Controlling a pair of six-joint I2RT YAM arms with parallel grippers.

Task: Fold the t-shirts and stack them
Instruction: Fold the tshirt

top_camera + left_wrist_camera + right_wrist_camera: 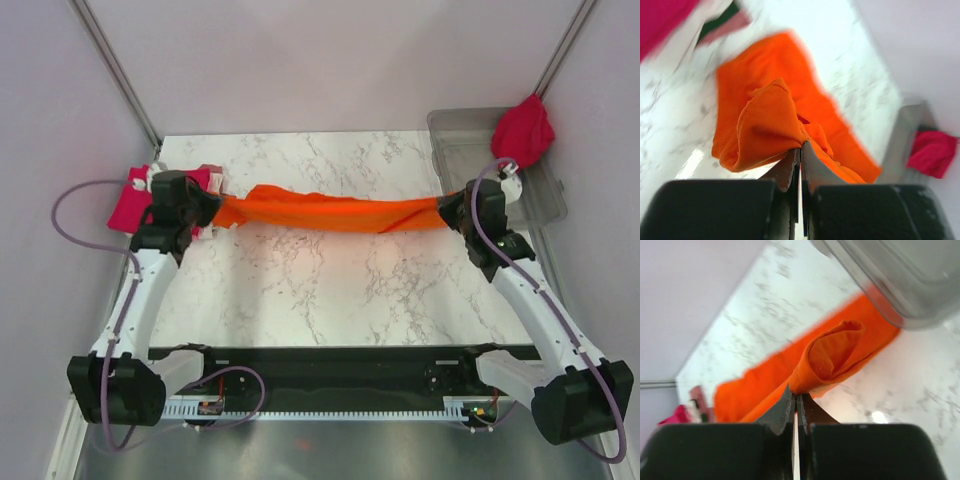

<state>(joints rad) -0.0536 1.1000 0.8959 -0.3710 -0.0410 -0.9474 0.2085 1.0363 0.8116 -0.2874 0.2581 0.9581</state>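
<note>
Between left end effector (214,208), right end effector (446,212) — orange t-shirt (330,212), pinched, stretched

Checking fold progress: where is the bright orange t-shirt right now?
Top view: the bright orange cloth t-shirt is stretched across the marble table, left hand and right hand each shut on one end.

No legible txt/labels anywhere.

One orange t-shirt (330,212), two crimson t-shirts (523,130) (125,207), perhaps one pale pink t-shirt (209,172), one clear grey bin (455,135)
</note>
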